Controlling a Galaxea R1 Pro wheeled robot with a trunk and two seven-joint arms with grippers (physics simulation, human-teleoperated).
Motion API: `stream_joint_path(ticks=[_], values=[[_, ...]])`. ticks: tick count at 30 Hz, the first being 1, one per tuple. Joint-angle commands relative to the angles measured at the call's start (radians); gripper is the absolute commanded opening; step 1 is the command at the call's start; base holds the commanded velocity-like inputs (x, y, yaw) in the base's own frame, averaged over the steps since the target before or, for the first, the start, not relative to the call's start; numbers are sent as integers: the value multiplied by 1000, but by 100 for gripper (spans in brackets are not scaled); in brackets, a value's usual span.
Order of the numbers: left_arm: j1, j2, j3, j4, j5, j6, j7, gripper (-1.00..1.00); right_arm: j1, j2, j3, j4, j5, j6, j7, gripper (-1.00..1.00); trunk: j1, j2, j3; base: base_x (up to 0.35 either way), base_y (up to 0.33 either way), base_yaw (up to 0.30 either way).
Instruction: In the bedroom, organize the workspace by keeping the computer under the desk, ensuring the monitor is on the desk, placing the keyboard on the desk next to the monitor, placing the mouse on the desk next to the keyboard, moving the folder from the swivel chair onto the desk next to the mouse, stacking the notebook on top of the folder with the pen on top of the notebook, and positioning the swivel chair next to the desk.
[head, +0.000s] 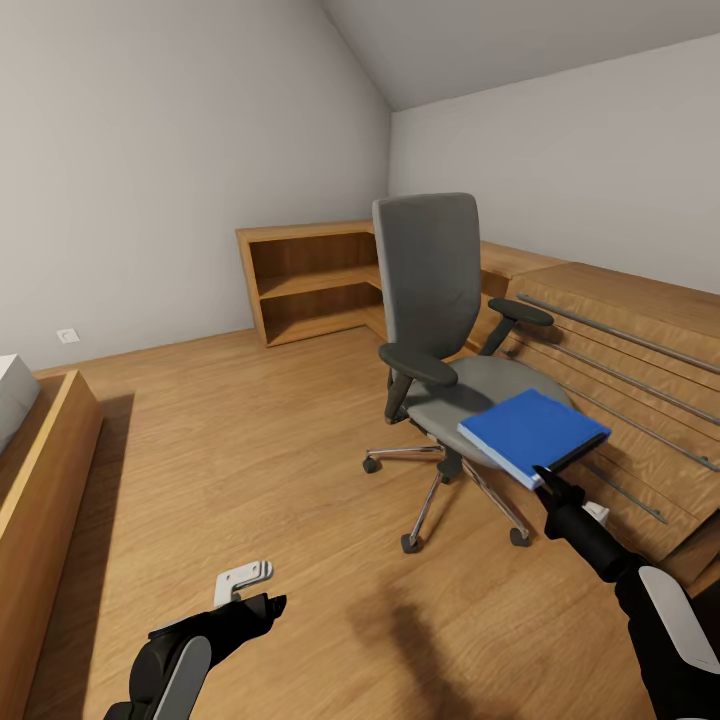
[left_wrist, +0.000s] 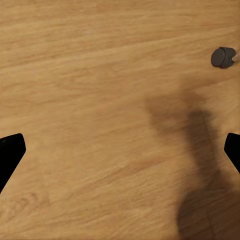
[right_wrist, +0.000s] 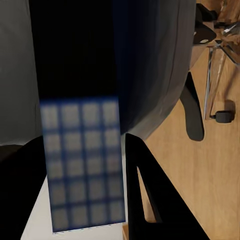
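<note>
Folder (head: 530, 430) is pinched at its near corner by right gripper (head: 545, 478), already lifted off swivel chair (head: 440, 330); left gripper (head: 262, 610) is kept spread apart, w/ nothing held.

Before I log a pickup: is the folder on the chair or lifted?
Lifted: the folder is held in the air above the seat, right fingers at its edge.

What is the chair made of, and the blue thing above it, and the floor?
Swivel chair: grey seat and back look like soft matte cloth padding, armrests like black plastic, legs shiny like chrome metal. Folder: smooth blue cover, maybe card or plastic, with white paper-like edges. Floor: light wood boards, grain lines showing, slightly glossy.
</note>
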Motion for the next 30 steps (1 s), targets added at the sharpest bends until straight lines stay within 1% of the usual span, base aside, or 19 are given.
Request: stream_joint_path(ticks=[1,3,14,21,23,24,30], values=[[-1,0,-1,-1,11,3,9,100,-1,0,-2,1,2,4,2,-100,0,0,-1,0,0,0],[-1,-1,-1,-1,11,3,9,100,-1,0,-2,1,2,-1,2,-100,0,0,-1,0,0,0],[-1,-2,-3,8,12,3,17,100,-1,1,0,-4,2,-4,3,-100,-5,2,42,0,0,0],[-1,0,1,90,9,1,17,100,-1,5,1,-104,10,-27,-2,-100,-8,4,69,-11,0,0],[-1,0,1,98,9,0,17,100,-1,5,1,-111,18,-30,-2,-100,-9,4,76,-200,0,0],[-1,0,1,101,9,0,17,100,-1,5,1,-115,31,-31,-2,-100,-10,5,80,-293,0,0],[-1,1,1,103,9,0,18,100,0,9,1,-143,66,-32,-3,-100,-33,47,99,-321,0,0]])
